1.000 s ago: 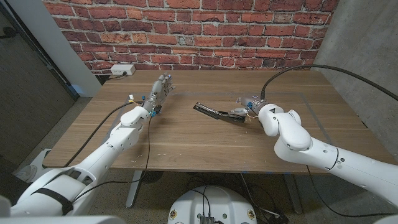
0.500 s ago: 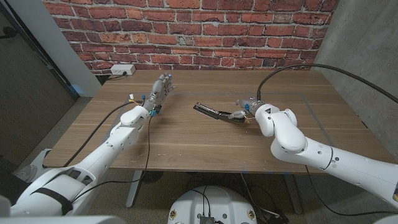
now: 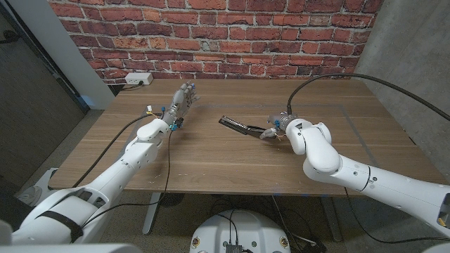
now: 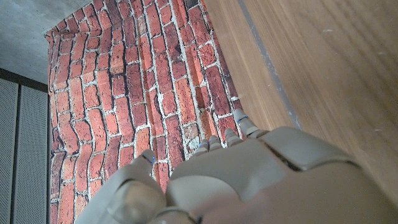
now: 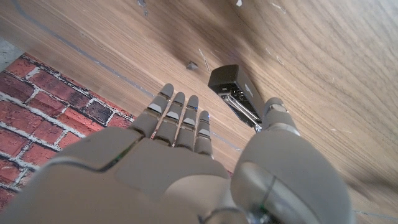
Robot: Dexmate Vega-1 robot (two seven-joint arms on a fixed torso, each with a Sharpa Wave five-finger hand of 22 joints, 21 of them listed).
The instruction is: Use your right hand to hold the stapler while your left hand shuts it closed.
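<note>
The stapler [image 3: 242, 128] lies open on the table [image 3: 211, 161], just above the middle of the head view, its black arm angled toward the upper left. The right hand [image 3: 273, 126] sits at its right-hand end, and compared with a second ago the white forearm has swung further left across the frame, the elbow joint now closer to the stapler. In the right wrist view the hand [image 5: 186, 143] has its fingers [image 5: 180, 121] stretched out straight and side by side, thumb apart, with the stapler's end [image 5: 239, 93] lying in the gap between them. Whether it is touching the stapler I cannot tell. The stapler itself has not shifted.

Over in the upper left, the left hand [image 3: 181, 102] stands upright on edge above the table, fingers together and pointing level toward the brick wall, nothing in it. It is just where it was in both earlier frames, well apart from the stapler. A white power strip [image 3: 138, 79] sits at the far edge by the brick wall [image 3: 211, 42].
</note>
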